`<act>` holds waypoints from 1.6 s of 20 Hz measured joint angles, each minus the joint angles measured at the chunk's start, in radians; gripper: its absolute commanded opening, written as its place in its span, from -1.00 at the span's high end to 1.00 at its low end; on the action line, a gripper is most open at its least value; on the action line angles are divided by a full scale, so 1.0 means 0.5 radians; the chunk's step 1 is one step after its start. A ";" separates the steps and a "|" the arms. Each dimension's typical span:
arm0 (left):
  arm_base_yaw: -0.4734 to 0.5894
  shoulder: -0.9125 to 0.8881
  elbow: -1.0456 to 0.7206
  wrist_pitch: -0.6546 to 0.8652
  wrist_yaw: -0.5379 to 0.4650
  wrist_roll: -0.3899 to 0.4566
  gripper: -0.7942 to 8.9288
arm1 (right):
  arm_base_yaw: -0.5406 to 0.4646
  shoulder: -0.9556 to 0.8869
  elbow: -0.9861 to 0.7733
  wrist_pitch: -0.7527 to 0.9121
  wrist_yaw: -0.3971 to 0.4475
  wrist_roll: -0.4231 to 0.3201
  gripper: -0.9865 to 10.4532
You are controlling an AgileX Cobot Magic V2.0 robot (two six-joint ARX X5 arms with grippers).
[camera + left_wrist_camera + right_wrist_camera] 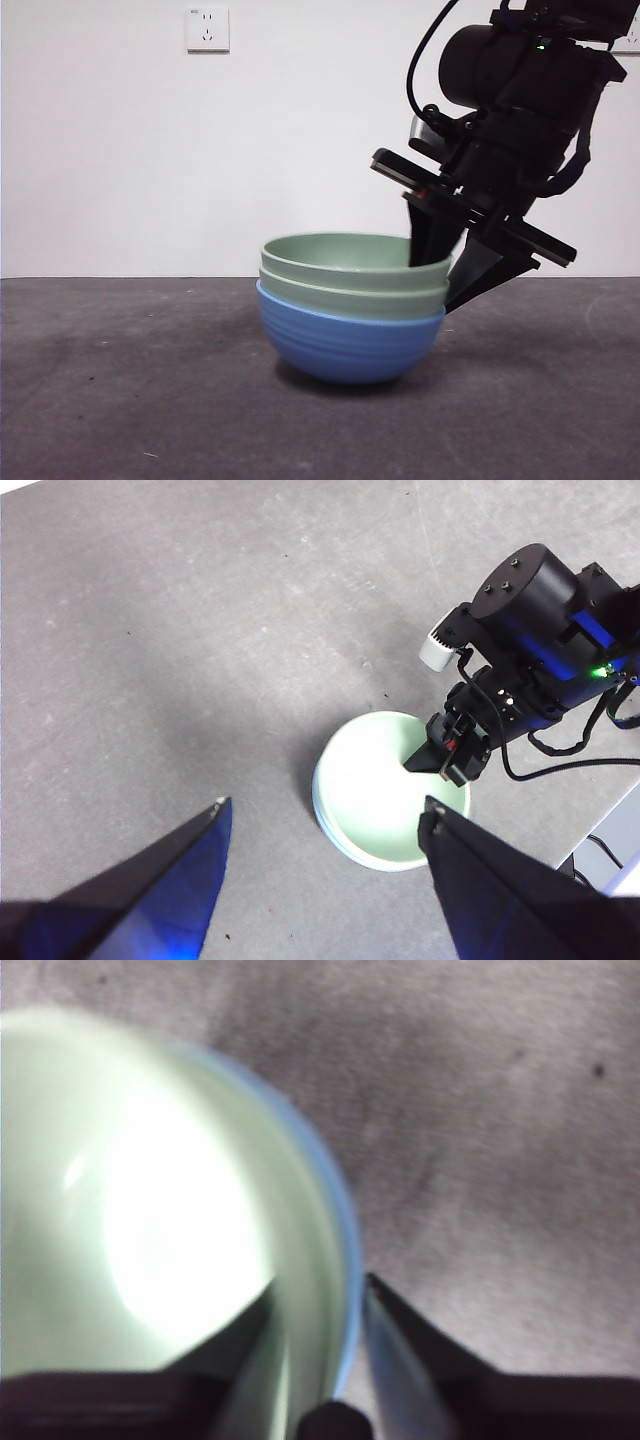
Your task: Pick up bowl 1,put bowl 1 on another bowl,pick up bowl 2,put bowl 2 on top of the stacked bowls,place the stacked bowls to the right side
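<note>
The stacked bowls stand on the dark table (100,400): the blue ribbed bowl (345,345) holds two pale green bowls, a lower one (350,297) and a top one (350,255). The stack leans slightly down toward its right side. My right gripper (445,285) reaches in from the upper right and is shut on the stack's right rim, one jaw inside the top green bowl (150,1210), the other outside the blue rim (345,1230). My left gripper (325,805) hovers open high above the stack, looking down into the green bowl (375,780) and at the right gripper (445,760).
A white wall with a socket (207,28) rises behind the table. The grey tabletop (150,630) stretches on all sides of the stack. Cables and the table's edge (610,830) show past the right arm.
</note>
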 measured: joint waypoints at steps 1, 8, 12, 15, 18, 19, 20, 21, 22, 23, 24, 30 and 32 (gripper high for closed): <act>0.000 0.000 0.000 0.000 0.000 0.000 0.18 | -0.002 0.000 0.000 0.002 -0.005 0.000 0.86; 0.000 0.000 0.000 0.000 0.000 0.000 0.18 | -0.002 -0.003 0.000 0.025 -0.005 0.003 0.86; 0.000 0.000 0.000 0.000 0.000 0.002 0.18 | -0.070 -0.072 0.014 0.027 -0.001 0.001 0.86; 0.000 0.000 0.000 0.000 0.000 0.004 0.18 | -0.253 -0.089 0.111 0.043 0.002 0.000 0.86; 0.000 0.000 0.000 -0.005 0.001 0.004 0.18 | -0.452 -0.091 0.132 0.081 0.025 -0.002 0.86; 0.000 0.000 0.000 -0.005 0.001 0.004 0.18 | -0.511 -0.090 0.132 0.074 0.062 -0.008 0.86; 0.000 0.000 0.000 -0.005 0.001 0.004 0.18 | -0.563 -0.091 0.132 0.072 0.108 -0.022 0.86; 0.000 0.000 0.000 -0.005 0.001 0.004 0.18 | -0.610 -0.090 0.132 0.073 0.134 -0.035 0.86; 0.000 0.000 0.000 -0.005 0.001 0.004 0.19 | -0.654 -0.090 0.132 0.073 0.140 -0.050 0.86; 0.000 0.000 0.000 -0.005 0.002 0.004 0.19 | -0.694 -0.085 0.132 0.074 0.153 -0.063 0.86; 0.000 0.000 0.000 -0.005 0.003 0.004 0.19 | -0.730 -0.070 0.132 0.078 0.159 -0.071 0.86; 0.000 0.000 0.000 -0.004 0.005 0.004 0.19 | -0.819 0.095 0.147 0.081 0.150 -0.107 0.86; 0.000 0.000 0.000 -0.005 0.005 0.004 0.19 | -0.819 0.111 0.156 0.089 0.150 -0.121 0.86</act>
